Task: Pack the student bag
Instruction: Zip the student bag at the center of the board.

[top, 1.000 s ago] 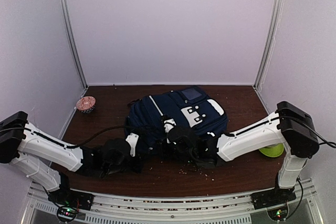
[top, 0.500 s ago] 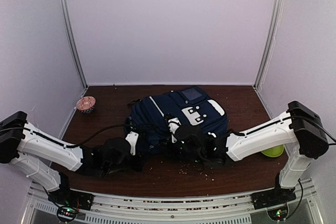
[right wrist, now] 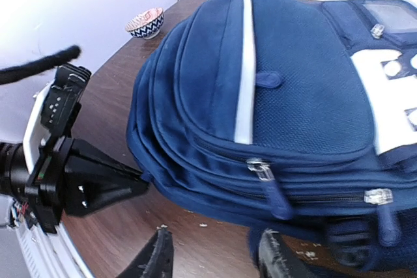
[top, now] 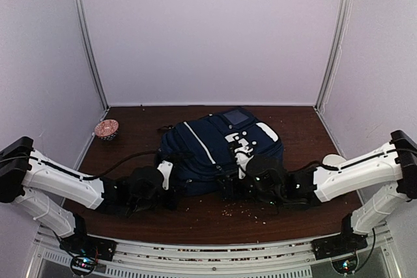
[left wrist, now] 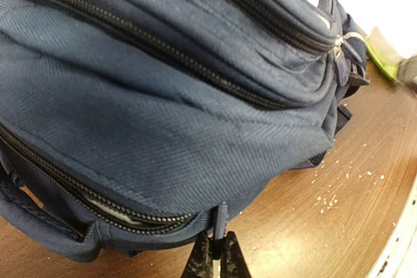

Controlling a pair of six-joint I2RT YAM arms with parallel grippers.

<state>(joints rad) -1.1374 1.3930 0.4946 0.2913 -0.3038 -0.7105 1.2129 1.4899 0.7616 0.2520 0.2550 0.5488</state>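
White panel walls (top: 208,30) close in a dark brown wooden worktop (top: 130,128). The student bag (top: 218,151) lies flat at the middle of it, front face up. Its long axis runs left to right on a slight slant, with the white-patched end toward the far right corner and the other end toward the near left.

Both arms reach in low from the near edge to the bag's near side, but the overhead view hides their fingertips. The left wrist view shows the left end effector (left wrist: 217,247) pinched shut on a zip pull (left wrist: 221,216) at the bag's lower seam. The right wrist view shows the right end effector (right wrist: 218,258) spread wide with nothing in it, just short of the bag's edge.

A small patterned bowl (top: 106,128) sits by the far left corner. Pale crumbs (top: 246,210) dot the worktop toward the near edge.
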